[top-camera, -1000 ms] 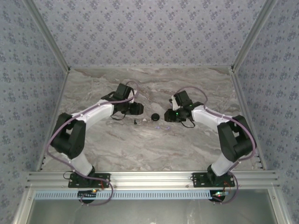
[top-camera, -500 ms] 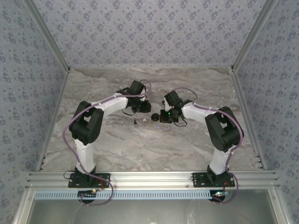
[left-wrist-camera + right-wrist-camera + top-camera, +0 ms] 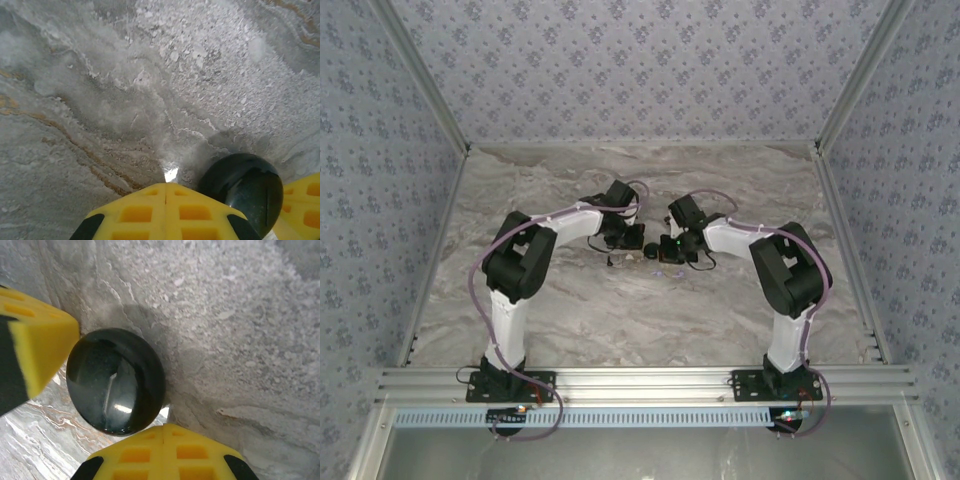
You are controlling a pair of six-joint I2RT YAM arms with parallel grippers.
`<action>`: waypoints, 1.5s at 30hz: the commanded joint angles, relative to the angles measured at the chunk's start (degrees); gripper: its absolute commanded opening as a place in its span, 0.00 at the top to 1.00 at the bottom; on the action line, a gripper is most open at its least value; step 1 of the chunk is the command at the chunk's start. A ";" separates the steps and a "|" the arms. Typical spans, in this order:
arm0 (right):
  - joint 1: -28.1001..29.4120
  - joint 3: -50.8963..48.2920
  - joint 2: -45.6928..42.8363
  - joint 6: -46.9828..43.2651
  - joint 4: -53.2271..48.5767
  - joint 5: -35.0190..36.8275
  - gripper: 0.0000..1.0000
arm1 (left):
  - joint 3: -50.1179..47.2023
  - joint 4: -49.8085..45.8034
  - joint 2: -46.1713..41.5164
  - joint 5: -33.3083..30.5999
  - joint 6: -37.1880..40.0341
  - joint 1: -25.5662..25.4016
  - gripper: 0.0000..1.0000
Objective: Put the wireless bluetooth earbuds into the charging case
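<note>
The charging case [image 3: 116, 381] is a glossy black round puck with its lid closed, lying on the marble table [image 3: 570, 310]. It also shows in the top view [image 3: 651, 252] and at the lower right of the left wrist view [image 3: 242, 192]. My left gripper [image 3: 166, 184] is shut with nothing between its yellow fingers, its tip on the table just left of the case. My right gripper [image 3: 164, 426] is also shut and empty, its tip right beside the case's near edge. From above, the left gripper [image 3: 640, 247] and right gripper [image 3: 663, 255] flank the case. A tiny black earbud [image 3: 610, 262] lies on the table left of the case.
The left gripper's yellow finger [image 3: 35, 347] stands close on the far side of the case in the right wrist view. Patterned walls [image 3: 640, 70] enclose the table on three sides. An aluminium rail [image 3: 640, 382] runs along the near edge by the arm bases.
Both arms have folded inward and brought their grippers close to the case from either side. Both grippers went from partly open to shut. The case stayed in place.
</note>
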 commanded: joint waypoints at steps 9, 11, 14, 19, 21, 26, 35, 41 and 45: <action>0.24 6.03 3.32 -0.27 -3.01 1.71 1.00 | -3.36 -1.39 -1.92 0.37 -1.89 -1.67 1.00; 0.29 6.88 3.92 -0.74 -3.67 1.85 1.00 | -4.64 -0.83 -2.71 0.59 -2.07 -1.81 1.00; 0.27 8.13 4.78 -1.33 -4.84 2.66 1.00 | -5.85 -0.42 -3.50 1.51 -2.14 -2.16 1.00; 0.20 9.27 5.20 -2.16 -6.06 3.96 1.00 | -7.28 -0.51 -5.19 1.94 -2.82 -2.70 1.00; 0.13 9.87 5.28 -2.47 -6.82 4.67 1.00 | -7.70 -0.48 -6.10 1.53 -3.23 -3.00 1.00; 0.21 8.81 3.35 -2.48 -7.46 6.53 1.00 | -8.26 -0.25 -8.59 -2.19 -4.46 -2.83 0.98; 0.29 4.54 -0.81 -1.98 -6.43 3.18 1.00 | -2.97 -1.68 -7.22 -1.85 -2.95 0.10 0.98; 0.39 4.33 -0.10 -1.34 -5.75 2.34 1.00 | 1.16 -2.25 -3.05 -0.89 -2.86 0.91 0.98; 0.35 4.72 1.35 -0.73 -4.92 1.77 1.00 | 2.37 -1.92 -0.64 0.44 -3.34 0.92 0.98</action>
